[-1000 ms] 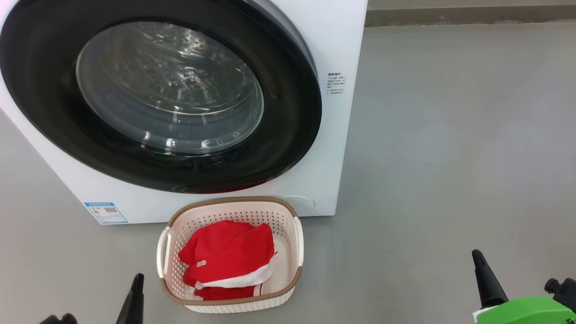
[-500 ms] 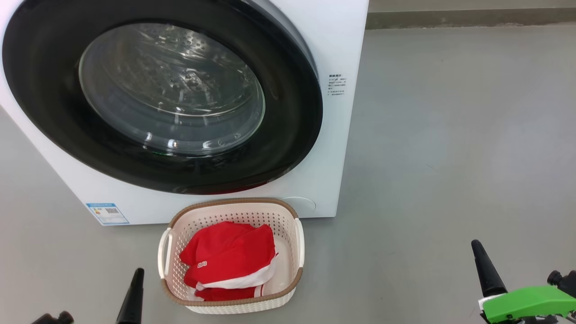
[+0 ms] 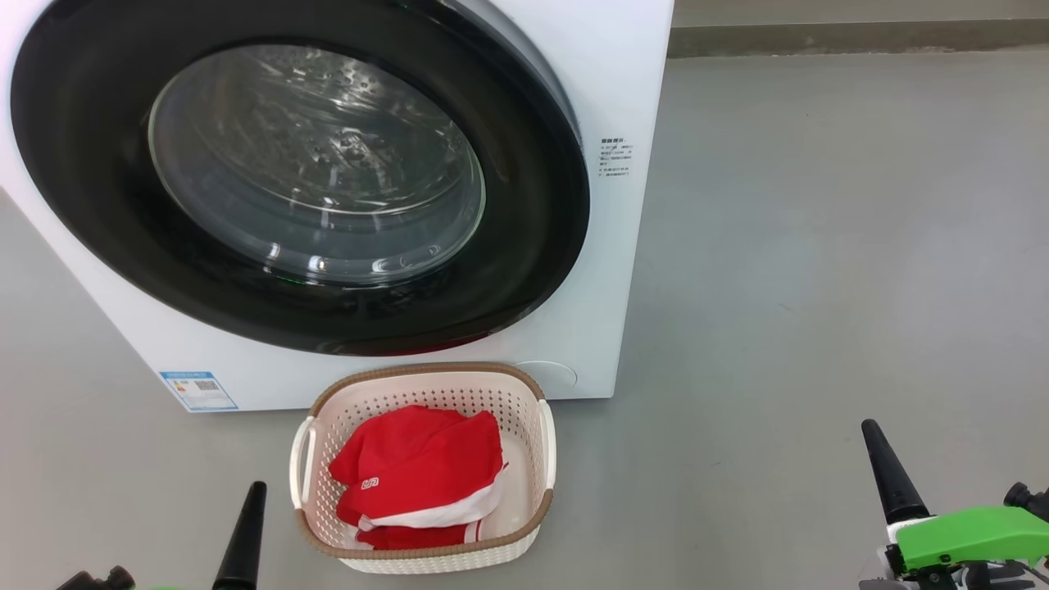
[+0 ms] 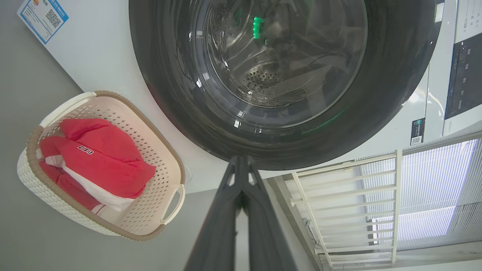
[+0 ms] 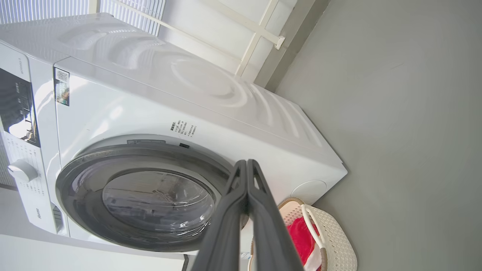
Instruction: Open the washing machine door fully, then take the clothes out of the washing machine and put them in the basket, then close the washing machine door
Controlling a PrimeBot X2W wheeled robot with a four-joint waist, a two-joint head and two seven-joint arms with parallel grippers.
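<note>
Grey floor [image 3: 819, 246] all round, with a dark skirting strip [image 3: 852, 33] along its far edge in the head view. On it, white machine [image 3: 631, 65], top and left side cut off by the frame. Round door [image 3: 537, 270] lying flush against the front, glossy black rim round a bulging glass [image 3: 442, 205]. Steel drum [image 3: 328, 147] dimly seen through it, inside hard to make out for reflections. At the lower left corner of the front, blue sticker [image 3: 198, 390]. Right of the door, small printed label [image 3: 615, 156], print too small to read. At the lower right, round flap [image 3: 551, 373], partly hidden behind the basket rim. Just before the machine, basket [image 3: 426, 370] on the floor, touching its foot or just short of it; cannot tell which. Red clothes [image 3: 418, 467] with white trim folded inside, lower layers hidden. Low at the left, left gripper [image 3: 254, 500] just beside the basket, fingers pressed together on nothing. Well apart to the right, right gripper [image 3: 874, 438], fingers likewise clenched and holding nothing, green casing [image 3: 967, 533] behind. White window frame [image 4: 346, 195] beyond the machine in the left wrist view
</note>
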